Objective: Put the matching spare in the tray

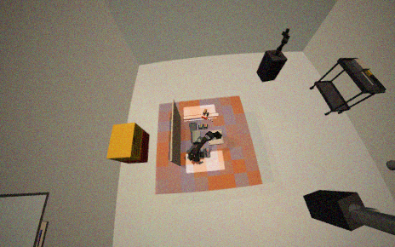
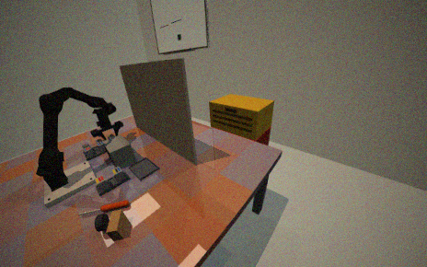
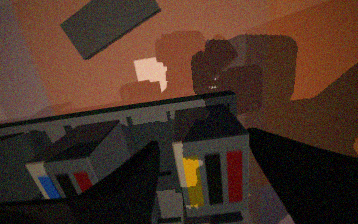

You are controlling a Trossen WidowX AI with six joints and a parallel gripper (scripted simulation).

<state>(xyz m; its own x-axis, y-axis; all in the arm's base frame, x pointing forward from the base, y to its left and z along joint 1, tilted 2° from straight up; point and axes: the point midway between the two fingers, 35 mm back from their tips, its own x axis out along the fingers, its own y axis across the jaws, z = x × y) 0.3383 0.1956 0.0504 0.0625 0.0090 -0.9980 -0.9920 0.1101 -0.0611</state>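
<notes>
My gripper (image 2: pixel 108 132) (image 3: pixel 202 140) is open and low over the far rack (image 2: pixel 96 153) (image 3: pixel 100 115). Its fingers stand on either side of a spare with yellow, black and red stripes (image 3: pixel 213 175), which still sits in the rack in the wrist view. Another spare with blue, black and red stripes (image 3: pixel 65 184) sits to its left, partly behind the left finger. A flat dark tray (image 2: pixel 144 168) (image 1: pixel 192 126) lies by the grey box. I cannot tell the mounted unit for certain, and no part code is readable.
A tall panel (image 2: pixel 158 106) (image 1: pixel 174 136) stands beside the grey box (image 2: pixel 125 156) (image 1: pixel 196 136). A nearer rack (image 2: pixel 112 184) holds more striped spares. A red screwdriver (image 2: pixel 115 206) and a wooden block (image 2: pixel 119 226) lie at the front. A dark grey bar (image 3: pixel 110 25) shows beyond the rack.
</notes>
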